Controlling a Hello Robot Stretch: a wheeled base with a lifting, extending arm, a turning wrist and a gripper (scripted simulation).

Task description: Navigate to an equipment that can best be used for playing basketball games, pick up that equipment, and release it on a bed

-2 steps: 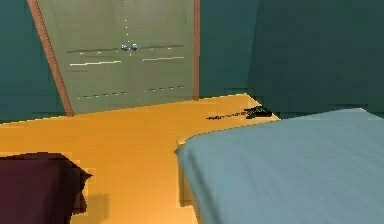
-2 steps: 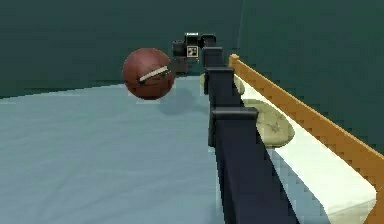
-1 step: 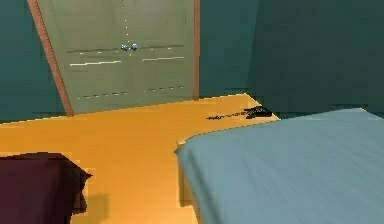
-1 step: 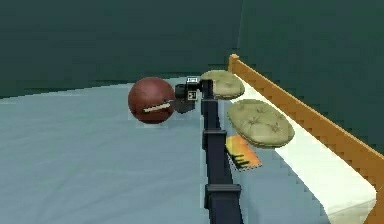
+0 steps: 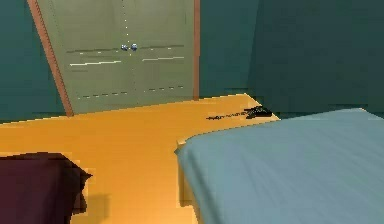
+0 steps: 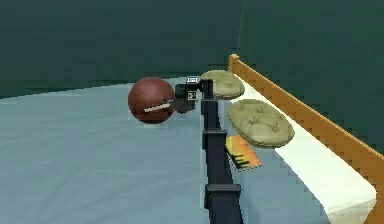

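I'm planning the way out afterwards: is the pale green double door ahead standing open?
No: both leaves of the pale green panelled double door sit closed, meeting at the middle.

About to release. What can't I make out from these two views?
- Arm side view: whether the gripper holds the ball or the ball rests on the bed. The ball hides the contact.
- Arm side view: the flat orange thing on the bed is too small to name.
- Forward view: the dark thing on the floor is too small to name.
- Forward view: the dark red thing is cut off by the left and bottom edges.
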